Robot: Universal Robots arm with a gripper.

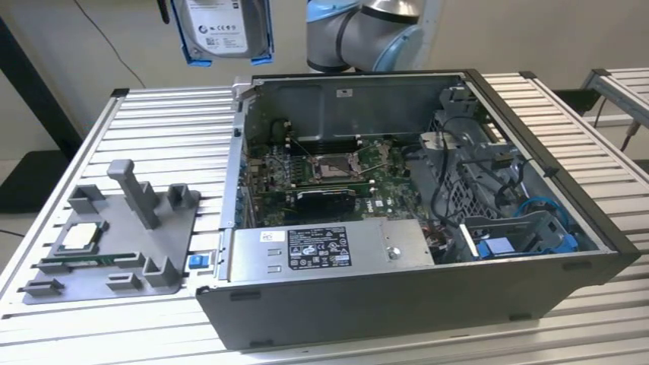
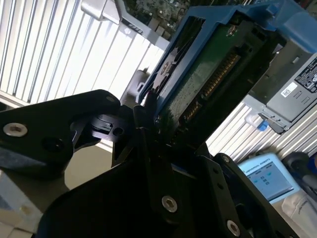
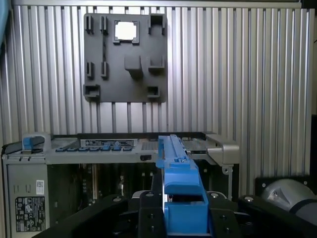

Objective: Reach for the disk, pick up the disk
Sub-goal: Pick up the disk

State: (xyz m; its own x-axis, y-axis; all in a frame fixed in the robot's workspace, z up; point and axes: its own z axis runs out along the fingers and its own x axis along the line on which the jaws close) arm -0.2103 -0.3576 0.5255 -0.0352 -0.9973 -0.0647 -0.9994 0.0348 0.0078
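Pincer [image 2: 150, 117] clamped on the disk [image 1: 225, 26], holding it high above the counter [image 1: 152, 122] beside the open computer case [image 1: 406, 304]. Pick-up judged complete; any travel calls for a firm clamp.

My gripper [image 2: 153, 119] holds the disk [image 1: 225, 26] upright, aloft: silver, white-labelled, blue-bracketed, its green circuit board [image 2: 208, 79] showing in the second wrist view.

Exterior view: we look obliquely down on case [image 1: 406, 304], grey tray [image 1: 167, 243]. First wrist view: straight down from high, sharing both. Second wrist view: hugs disk [image 2: 198, 84].
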